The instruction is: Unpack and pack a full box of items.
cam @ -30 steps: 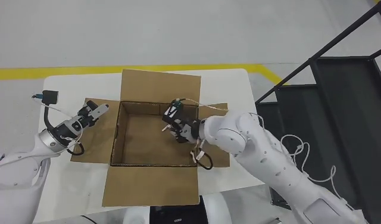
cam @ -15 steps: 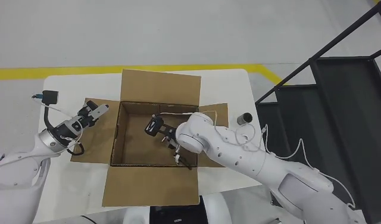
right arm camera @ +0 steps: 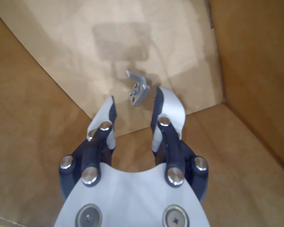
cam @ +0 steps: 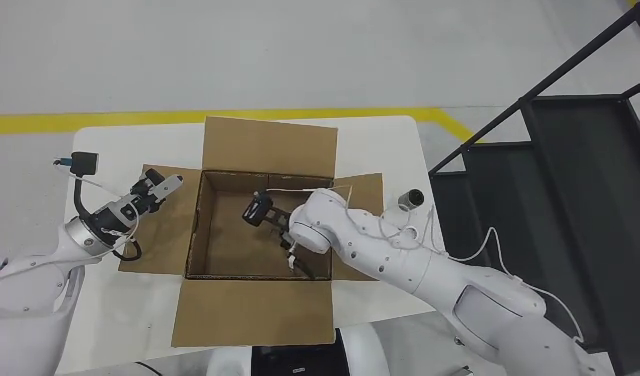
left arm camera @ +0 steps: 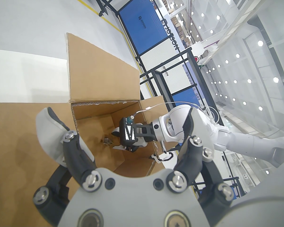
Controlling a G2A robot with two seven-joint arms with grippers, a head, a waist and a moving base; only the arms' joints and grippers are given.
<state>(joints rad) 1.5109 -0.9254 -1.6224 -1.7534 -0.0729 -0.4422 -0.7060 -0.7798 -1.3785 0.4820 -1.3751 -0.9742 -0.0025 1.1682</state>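
Cardboard box (cam: 270, 144) floor's right side hidden under the right arm (cam: 370, 238), small metal bracket (left arm camera: 107, 140) too tiny from the left wrist to make out, grey cylinder (cam: 411, 197) at the counter (cam: 130, 146) edge unidentifiable.

Brown box (cam: 270, 144); grey bracket (right arm camera: 138, 89); white table (cam: 130, 146).

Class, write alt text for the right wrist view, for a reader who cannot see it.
The right tool hangs open inside a cardboard box, its two white fingertips on either side of a small L-shaped metal bracket lying on the box floor. Brown box walls rise around it.
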